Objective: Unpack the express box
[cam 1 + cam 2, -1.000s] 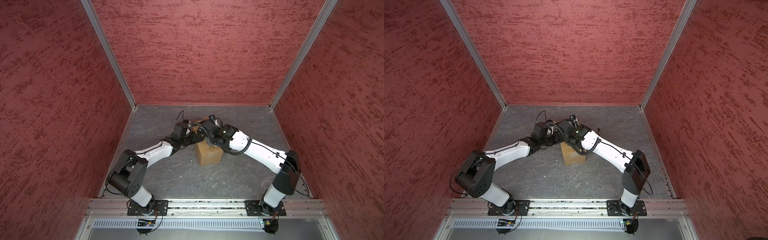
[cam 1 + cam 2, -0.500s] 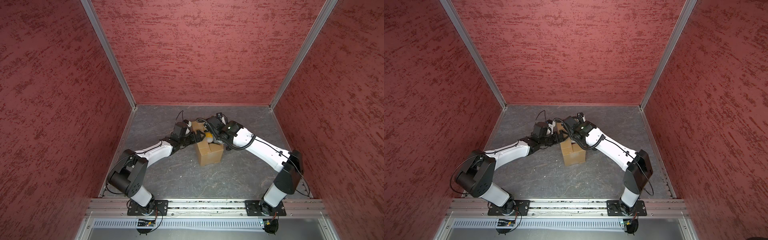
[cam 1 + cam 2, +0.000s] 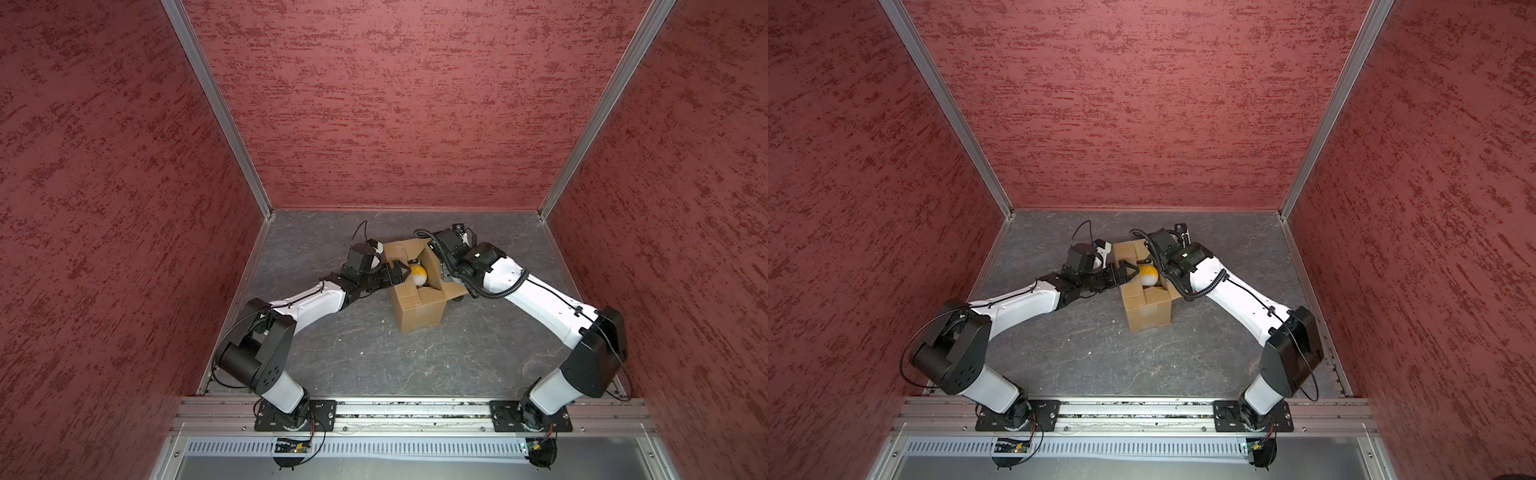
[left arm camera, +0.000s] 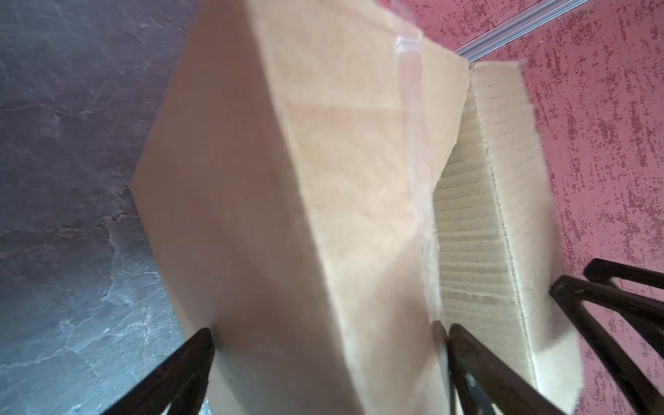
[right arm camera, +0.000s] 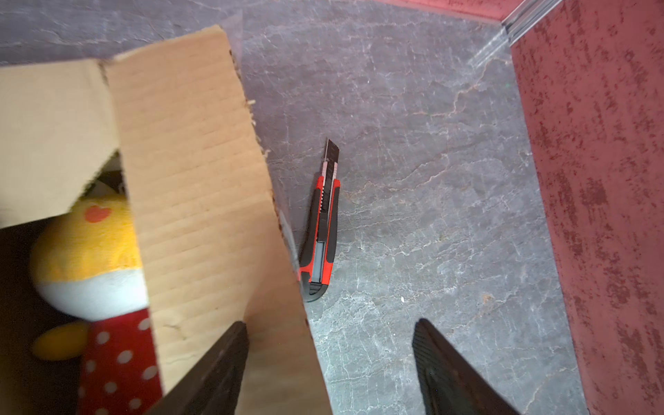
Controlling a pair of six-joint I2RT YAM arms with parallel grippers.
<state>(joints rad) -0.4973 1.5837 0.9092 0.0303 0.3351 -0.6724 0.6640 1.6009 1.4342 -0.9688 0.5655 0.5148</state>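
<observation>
The express box [image 3: 422, 311] [image 3: 1150, 311] stands mid-floor with its top flaps spread apart. Inside lies a yellow, white and red polka-dot plush toy [image 3: 417, 274] [image 5: 86, 244]. My left gripper [image 3: 401, 272] [image 4: 328, 359] is open and straddles the box's left flap and wall [image 4: 287, 179]. My right gripper [image 5: 330, 359] is open at the box's right side. The right flap [image 5: 194, 161] runs between its fingers, close against one of them. In both top views the right wrist hides that gripper.
A red and black utility knife [image 5: 321, 230] with its blade out lies on the grey floor just right of the box, hidden under the right arm in both top views. Red walls enclose the floor [image 3: 374, 353] on three sides.
The right arm has swung rightward off the box top, the right flap has folded outward and the plush toy has come into sight. The left arm has barely moved.
</observation>
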